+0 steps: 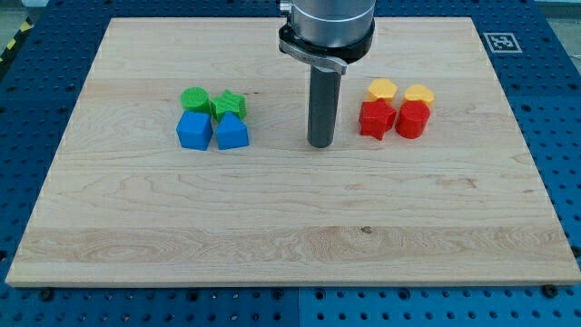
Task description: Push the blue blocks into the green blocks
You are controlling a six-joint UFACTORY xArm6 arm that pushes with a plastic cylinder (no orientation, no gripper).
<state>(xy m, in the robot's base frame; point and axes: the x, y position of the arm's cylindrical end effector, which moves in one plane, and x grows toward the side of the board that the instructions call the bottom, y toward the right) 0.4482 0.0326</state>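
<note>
Sitting left of my tip (319, 144), blue blocks (211, 131) touching green blocks (211, 101)

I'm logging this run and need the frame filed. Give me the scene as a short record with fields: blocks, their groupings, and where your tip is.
surface: wooden board
left group: green round block and green star block, with blue cube and blue block touching them on the view's bottom side
right group: yellow blocks above red blocks
my tip: on the board between the two groups, touching no block
task state: blue appears already against green
</note>
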